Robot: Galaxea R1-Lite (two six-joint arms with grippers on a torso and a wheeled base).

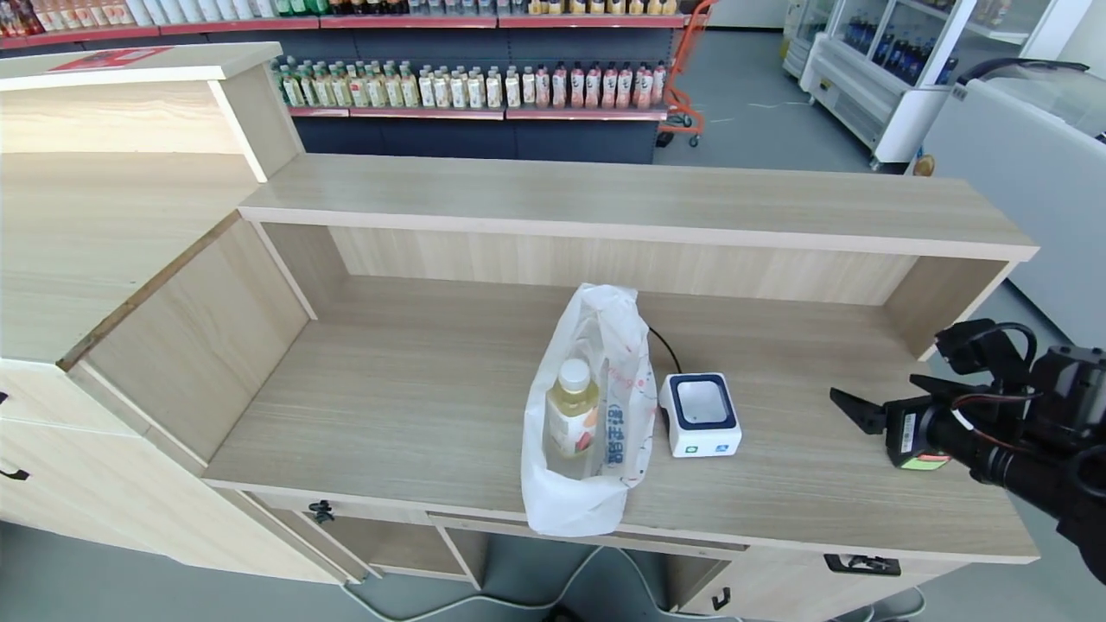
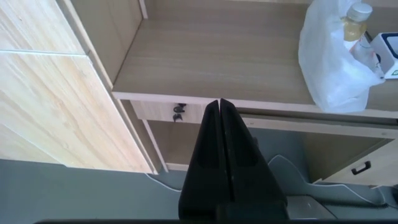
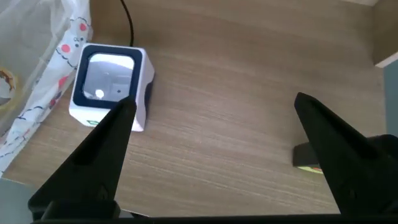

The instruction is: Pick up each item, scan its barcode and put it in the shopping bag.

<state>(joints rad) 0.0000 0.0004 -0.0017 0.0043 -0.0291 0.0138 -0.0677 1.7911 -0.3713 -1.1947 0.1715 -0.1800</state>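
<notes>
Left gripper (image 2: 220, 104): jaws pressed flat together, nothing between them. Hanging out in front of the counter (image 2: 205, 56), off the worktop, well apart from the bag.

Right gripper (image 1: 890, 399): jaws spread wide, nothing held. Hovering low over the right end of the counter, fingers (image 3: 102, 155) pointed toward the scanner (image 1: 700, 413), near it but apart.

Scanner: white box with a dark-framed window facing up, standing on the worktop, black cable trailing off behind it. Just beside it, on the robot's left, the shopping bag (image 1: 605, 345).

Shopping bag: thin white plastic, standing at the front of the counter, mouth gaping upward, bottom bulging slightly over the front edge.

Inside the bag: one bottle (image 1: 573, 415), upright, white cap, pale yellow drink, label visible through the plastic. Any other contents: cannot tell.
</notes>
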